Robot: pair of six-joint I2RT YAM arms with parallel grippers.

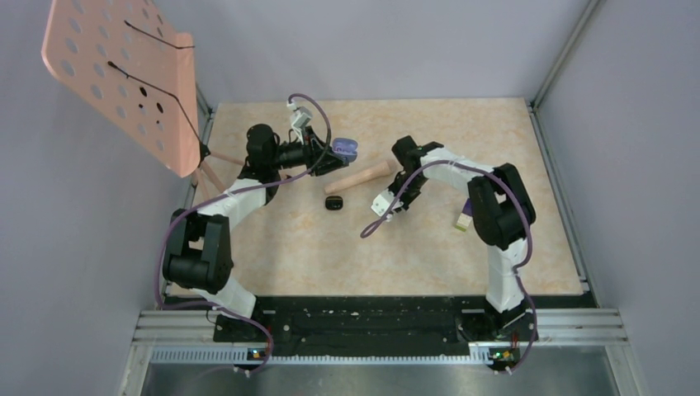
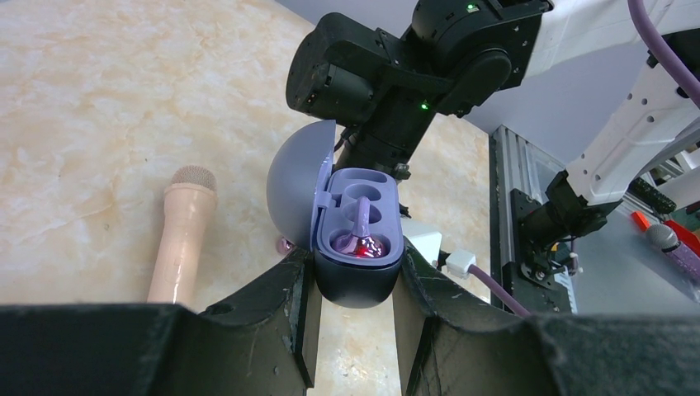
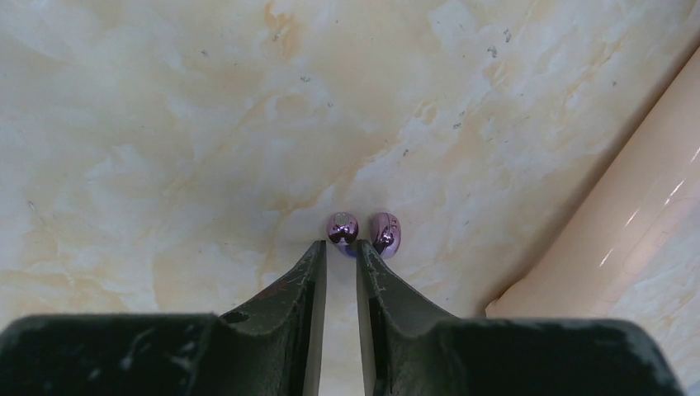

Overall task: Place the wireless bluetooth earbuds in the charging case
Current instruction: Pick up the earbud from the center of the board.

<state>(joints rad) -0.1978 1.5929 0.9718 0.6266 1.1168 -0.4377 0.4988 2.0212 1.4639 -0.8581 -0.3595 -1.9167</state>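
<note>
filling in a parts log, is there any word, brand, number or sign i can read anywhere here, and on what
No readable text in any view.
charging case: no print visible, only a glossy earbud inside.
earbuds: glossy, no marking to be seen.
beige microphone: blank.
small black object: too small to tell.

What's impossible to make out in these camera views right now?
- Right wrist: whether the right gripper pinches the purple earbud at its tips; fingertips hide contact.
- Top external: both purple earbuds, too small or under that gripper.
- Left wrist: far side of the charging case, turned away from the camera.
</note>
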